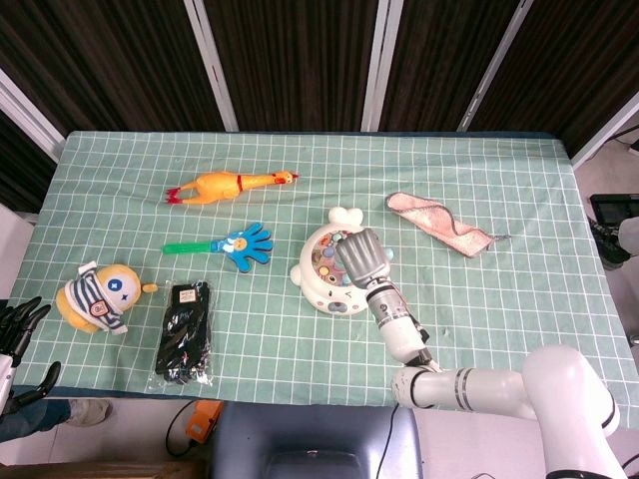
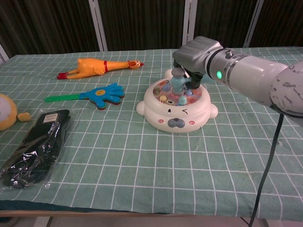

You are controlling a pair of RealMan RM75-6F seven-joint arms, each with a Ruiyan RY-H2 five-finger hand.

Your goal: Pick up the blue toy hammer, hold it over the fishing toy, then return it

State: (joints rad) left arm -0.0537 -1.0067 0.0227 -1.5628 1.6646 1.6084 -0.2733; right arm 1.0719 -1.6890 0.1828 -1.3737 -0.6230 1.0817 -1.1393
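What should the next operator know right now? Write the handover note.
Right hand holds the blue toy hammer above the fishing toy.
Left hand is idle at the table's left edge, fingers apart, holding nothing.
Done: hammer picked up and held over the toy.
Left: return the hammer and let go.
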